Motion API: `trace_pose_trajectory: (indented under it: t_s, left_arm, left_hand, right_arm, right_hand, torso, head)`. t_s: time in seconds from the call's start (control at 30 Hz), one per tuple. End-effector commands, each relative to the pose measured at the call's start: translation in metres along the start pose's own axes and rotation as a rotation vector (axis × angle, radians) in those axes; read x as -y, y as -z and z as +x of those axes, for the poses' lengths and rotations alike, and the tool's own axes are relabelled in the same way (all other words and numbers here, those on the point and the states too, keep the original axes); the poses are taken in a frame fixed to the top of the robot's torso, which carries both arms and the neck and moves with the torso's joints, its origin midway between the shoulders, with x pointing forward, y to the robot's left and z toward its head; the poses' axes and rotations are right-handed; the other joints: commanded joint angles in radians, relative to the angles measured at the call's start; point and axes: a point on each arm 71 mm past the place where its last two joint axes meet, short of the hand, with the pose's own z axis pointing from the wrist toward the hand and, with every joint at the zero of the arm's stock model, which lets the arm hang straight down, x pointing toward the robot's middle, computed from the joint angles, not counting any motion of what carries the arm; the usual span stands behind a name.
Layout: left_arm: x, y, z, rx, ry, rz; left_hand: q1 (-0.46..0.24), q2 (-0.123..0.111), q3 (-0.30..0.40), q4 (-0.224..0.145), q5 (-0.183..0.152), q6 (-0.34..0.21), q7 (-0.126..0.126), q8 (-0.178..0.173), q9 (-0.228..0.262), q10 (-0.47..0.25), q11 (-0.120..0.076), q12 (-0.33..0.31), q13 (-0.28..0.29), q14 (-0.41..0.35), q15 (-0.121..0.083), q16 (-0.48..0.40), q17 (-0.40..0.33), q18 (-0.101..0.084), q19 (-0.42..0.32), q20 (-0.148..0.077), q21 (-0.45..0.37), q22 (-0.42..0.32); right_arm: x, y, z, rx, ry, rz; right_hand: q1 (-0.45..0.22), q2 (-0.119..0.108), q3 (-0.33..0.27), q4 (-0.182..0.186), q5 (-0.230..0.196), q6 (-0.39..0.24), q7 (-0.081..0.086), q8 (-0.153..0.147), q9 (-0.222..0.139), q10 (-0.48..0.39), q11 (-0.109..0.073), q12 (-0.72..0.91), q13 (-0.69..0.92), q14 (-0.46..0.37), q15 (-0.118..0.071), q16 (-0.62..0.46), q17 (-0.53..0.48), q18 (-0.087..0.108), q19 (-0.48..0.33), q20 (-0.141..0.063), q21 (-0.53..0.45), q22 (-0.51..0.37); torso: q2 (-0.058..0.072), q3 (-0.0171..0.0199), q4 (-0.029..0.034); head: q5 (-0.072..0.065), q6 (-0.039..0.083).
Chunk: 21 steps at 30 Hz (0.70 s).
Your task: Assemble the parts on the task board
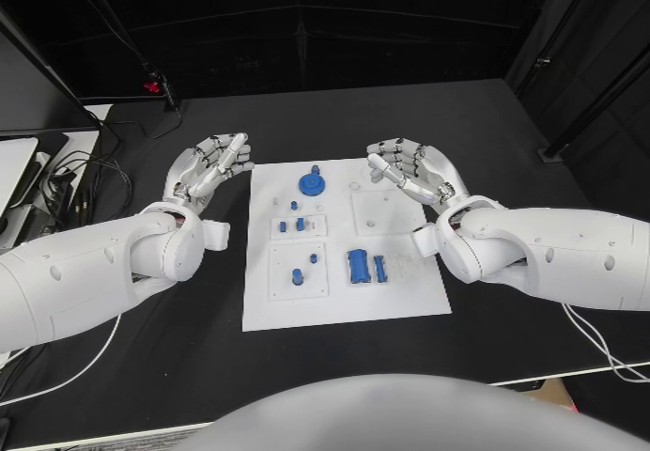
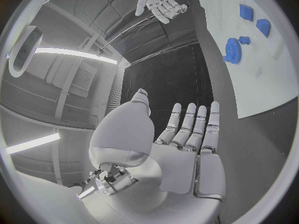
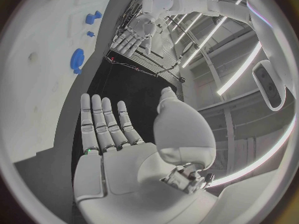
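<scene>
- Where the left arm reaches in, the left hand (image 1: 210, 164) hovers over the black table (image 1: 162, 376) just beside the task board's (image 1: 346, 315) far left corner, fingers spread, holding nothing.
- Right hand (image 1: 417, 171) hangs over the board's far right corner, fingers apart, empty.
- Between the hands, a blue gear (image 1: 313, 181) sits near the board's far edge.
- Smaller blue parts (image 1: 298, 225) mid-board; a larger blue block (image 1: 359, 266) nearer the robot.
</scene>
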Motion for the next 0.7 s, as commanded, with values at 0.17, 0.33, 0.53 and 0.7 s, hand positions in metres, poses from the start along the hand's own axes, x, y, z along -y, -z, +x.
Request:
trace_pose_trajectory:
  t_s: [0.17,0.33,0.53,0.7]
  left_arm:
    - [0.013,0.003,0.006,0.007,-0.007,0.205]
    - [-0.003,0.004,0.006,0.014,0.002,-0.014]
    - [0.000,0.009,0.014,0.067,0.008,-0.041]
    - [0.006,0.019,0.025,0.157,0.021,-0.087]
  left_hand:
    - [-0.012,-0.032,0.021,0.002,-0.005,-0.032,0.140,0.013,-0.007,-0.017,0.004,0.011,-0.002,-0.014,0.002,0.012,-0.014,-0.019,-0.008,0.002,0.002,-0.007]
    - [-0.769,-0.012,0.121,-0.197,-0.146,-0.232,-0.147,-0.413,-0.081,-0.228,-0.166,-0.436,-0.068,-0.169,-0.167,-0.524,-0.114,-0.108,-0.315,-0.190,-0.075,-0.363]
    - [-1.011,-0.012,0.121,-0.294,-0.218,-0.333,-0.147,-0.542,-0.081,-0.336,-0.252,-0.572,-0.068,-0.169,-0.251,-0.686,-0.114,-0.108,-0.470,-0.288,-0.075,-0.538]
    - [-1.161,-0.012,0.121,-0.294,-0.218,-0.333,-0.147,-0.622,-0.081,-0.336,-0.252,-0.656,-0.068,-0.169,-0.251,-0.788,-0.114,-0.108,-0.470,-0.288,-0.075,-0.538]
  right_arm:
    - [-0.006,-0.005,0.007,-0.049,-0.147,-0.098]
    - [0.000,-0.007,0.008,-0.007,-0.087,-0.006]
    - [-0.001,-0.016,0.013,0.079,-0.147,0.059]
    - [-0.001,-0.026,0.021,0.189,-0.238,0.162]
  right_hand:
    - [-0.051,-0.044,0.030,0.003,-0.022,-0.146,-0.055,0.033,0.000,-0.158,-0.048,-0.059,-0.104,-0.206,-0.035,-0.073,-0.097,-0.023,-0.215,0.033,-0.179,-0.284]
    - [-0.625,0.093,0.154,-0.190,-0.194,-0.283,-0.106,-0.357,-0.153,-0.356,-0.216,-0.296,-0.478,-0.369,-0.183,-0.369,-0.453,-0.102,-0.398,-0.136,-0.246,-0.739]
    - [-0.810,0.093,0.154,-0.297,-0.194,-0.362,-0.106,-0.477,-0.234,-0.468,-0.216,-0.422,-0.597,-0.463,-0.183,-0.528,-0.567,-0.102,-0.508,-0.225,-0.246,-0.890]
    - [-0.945,0.093,0.154,-0.297,-0.194,-0.362,-0.106,-0.565,-0.234,-0.468,-0.216,-0.422,-0.685,-0.463,-0.183,-0.528,-0.650,-0.102,-0.508,-0.225,-0.246,-1.001]
  torso:
    - [0.000,0.0003,0.0059]
    - [-0.006,0.0002,0.0003]
    - [-0.027,0.0010,-0.0062]
    - [-0.066,0.0024,-0.0179]
  head:
    - [0.005,0.001]
    - [0.008,0.011]
    - [0.026,0.052]
    - [0.058,0.125]
